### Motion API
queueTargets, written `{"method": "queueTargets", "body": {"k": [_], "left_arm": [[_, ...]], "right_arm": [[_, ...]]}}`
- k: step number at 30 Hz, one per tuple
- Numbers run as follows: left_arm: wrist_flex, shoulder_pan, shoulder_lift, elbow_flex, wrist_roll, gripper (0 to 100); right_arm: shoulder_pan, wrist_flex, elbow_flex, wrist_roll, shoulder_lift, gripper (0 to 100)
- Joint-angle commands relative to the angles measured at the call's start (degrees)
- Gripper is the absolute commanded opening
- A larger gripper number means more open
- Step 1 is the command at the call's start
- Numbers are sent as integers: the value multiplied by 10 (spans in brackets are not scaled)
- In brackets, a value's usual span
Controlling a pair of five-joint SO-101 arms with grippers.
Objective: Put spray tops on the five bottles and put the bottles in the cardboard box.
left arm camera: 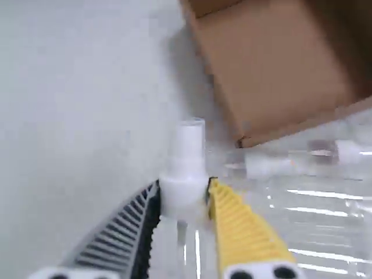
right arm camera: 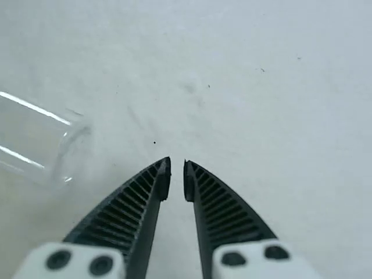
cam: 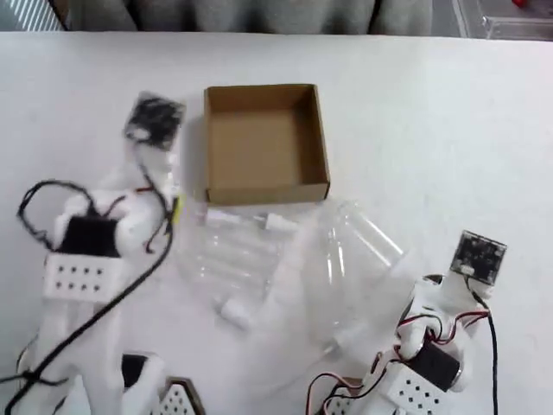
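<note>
My left gripper (left arm camera: 183,195) is shut on the white collar of a clear bottle (left arm camera: 174,250) that carries a white spray top (left arm camera: 187,152); one finger is black, the other yellow. It sits just off the near left corner of the open cardboard box (left arm camera: 273,64), and in the high view the left gripper (cam: 174,208) shows beside the box (cam: 263,143). Several clear bottles (cam: 251,255) lie on the table in front of the box, some with white tops (cam: 276,223). My right gripper (right arm camera: 176,181) hangs shut over bare table with nothing in it, a clear bottle (right arm camera: 35,142) lying beside it.
The white table (cam: 449,130) has free room right of and behind the box. The left arm's body and cables (cam: 82,251) fill the near left, and the right arm (cam: 432,346) the near right. A transparent tray (cam: 518,26) sits at the far right edge.
</note>
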Motion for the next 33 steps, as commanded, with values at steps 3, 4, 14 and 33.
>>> {"method": "queueTargets", "body": {"k": [3, 4, 14, 33], "left_arm": [[-193, -116, -63, 161, 110, 23], [-212, -129, -63, 167, 120, 23], [-221, -164, -61, 169, 145, 24], [-229, -175, 159, 68, 142, 24]], "right_arm": [[12, 0, 4, 208, -5, 17], [6, -1, 2, 232, -6, 16], [-90, 3, -122, 244, 11, 16], [-347, 141, -596, 312, 674, 208]]}}
